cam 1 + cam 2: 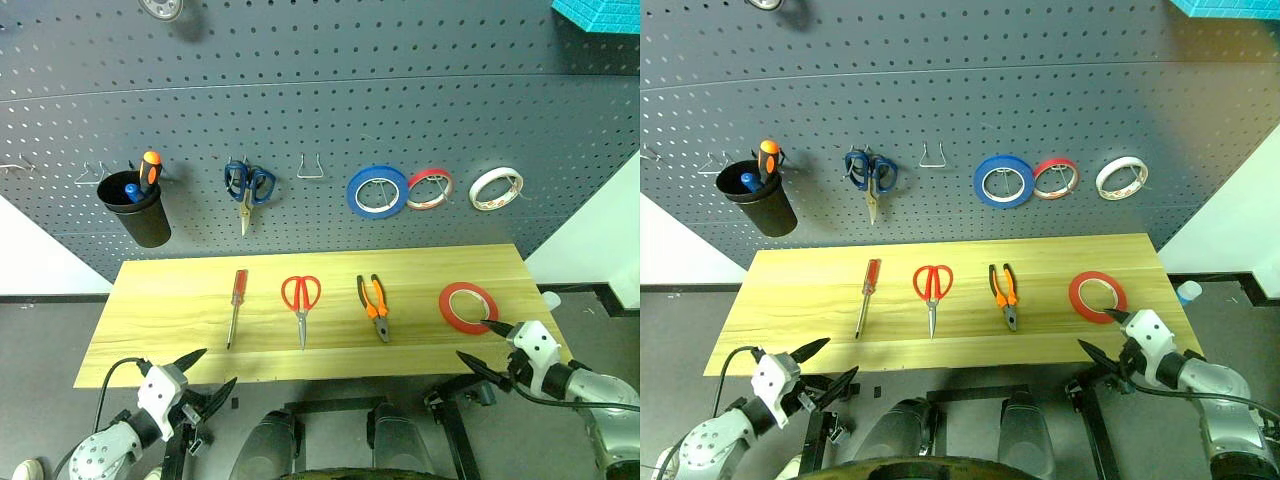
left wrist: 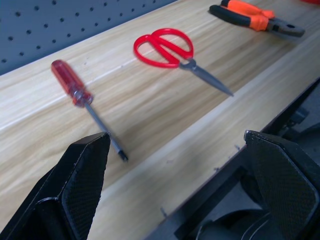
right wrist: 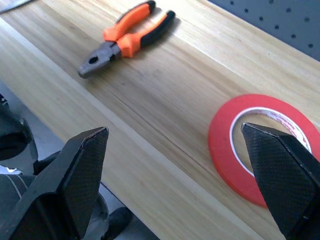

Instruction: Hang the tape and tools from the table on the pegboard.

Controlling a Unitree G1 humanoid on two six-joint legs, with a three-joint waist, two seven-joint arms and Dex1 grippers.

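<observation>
Left gripper: empty, its two black fingers spread wide, hanging at the near left edge of the table, short of the screwdriver's tip
Screwdriver: flat on the wood at the left of the row, red handle toward the pegboard, steel shaft pointing at the near edge
Scissors: red-handled, blades shut and pointing toward the near edge, just right of the screwdriver and apart from it
Pliers: orange-and-black handles toward the board, nose toward the near edge
Tape: thin red-orange ring lying flat near the right end of the table
Right gripper: empty and wide apart, at the near right edge, one finger over the rim of the tape ring
Pegboard hooks: a bare wire hook sits between the hung blue scissors and the blue roll; another bare one sits left of the black cup
Step in hand: judged to be the first approach; all four items lie unlifted
Next move: likely lower one gripper over its nearest item, fingers astride the tape's band or the screwdriver's handle, then close before lifting toward a free hook
</observation>
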